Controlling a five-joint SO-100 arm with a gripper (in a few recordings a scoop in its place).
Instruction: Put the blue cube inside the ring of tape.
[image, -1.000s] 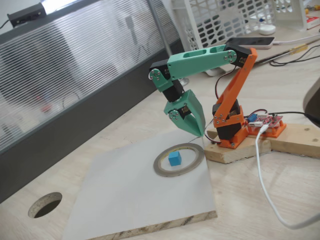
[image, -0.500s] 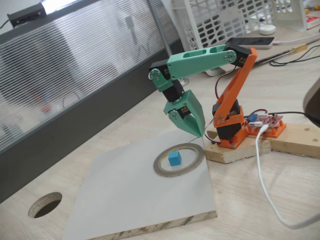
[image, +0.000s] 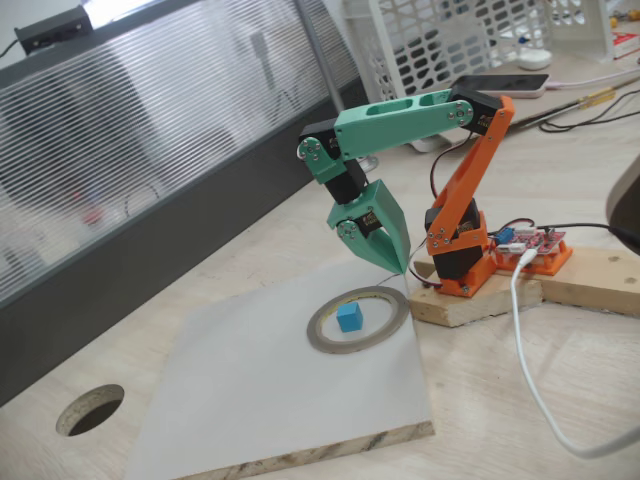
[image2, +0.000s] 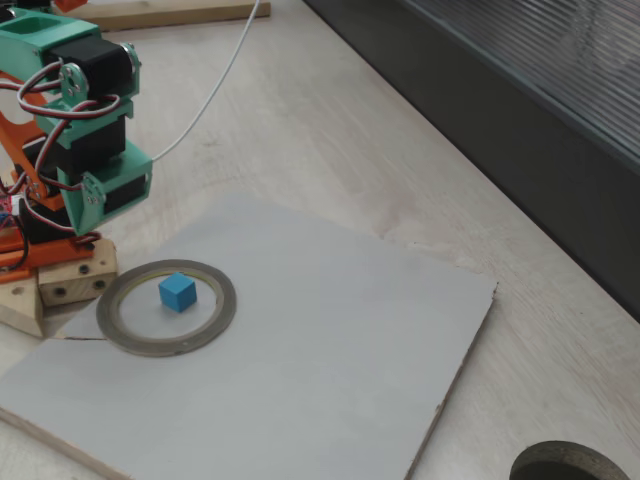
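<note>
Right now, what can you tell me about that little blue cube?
The blue cube is tiny, bright sky blue, smooth like plastic, with sharp edges. It sits flat on the pale grey board, inside the ring of tape, near the middle of the opening and not touching the tape. Nothing holds it: the green claw hangs above the ring's far edge, apart from it.

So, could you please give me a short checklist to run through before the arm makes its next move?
1. Small sky-blue plastic cube sits inside the flat grey-brown ring of tape: ok.
2. Cube rests apart from the ring's inner edge: ok.
3. Green end effector holds nothing: ok.
4. End effector is raised above the ring, at its far edge in a fixed view: ok.
5. Ring lies flat on the grey board: ok.
6. Jaws open or shut: shut.
</note>
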